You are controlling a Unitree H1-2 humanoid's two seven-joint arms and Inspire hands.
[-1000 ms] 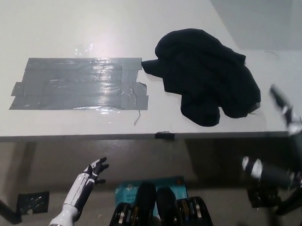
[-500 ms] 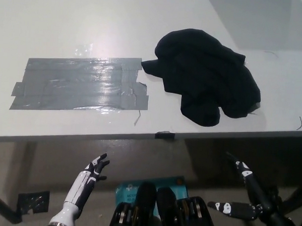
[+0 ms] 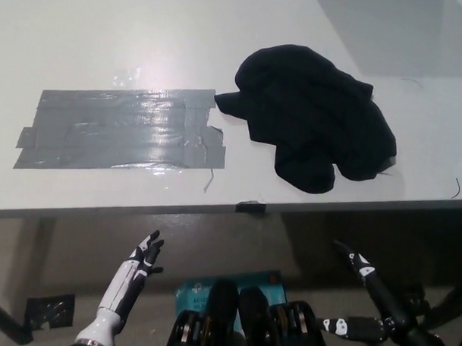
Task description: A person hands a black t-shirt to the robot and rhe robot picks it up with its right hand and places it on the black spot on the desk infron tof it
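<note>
A crumpled black t-shirt (image 3: 316, 115) lies on the white desk (image 3: 145, 33), just right of a patch of dark grey tape (image 3: 119, 129). The shirt's left tip almost touches the tape's right edge. My black right hand (image 3: 363, 299) hangs below the desk's front edge at the lower right, open with fingers spread and holding nothing. My white left hand (image 3: 140, 262) rests below the desk at the lower left, open and empty.
The desk's front edge (image 3: 237, 209) runs across the middle of the picture, with a small dark clip (image 3: 249, 206) on it. A teal box (image 3: 193, 289) and a black floor plate (image 3: 48, 309) sit under the desk.
My right hand has dropped from beside the desk's right edge to below the front edge and moved left. The shirt, tape and left hand have stayed put.
</note>
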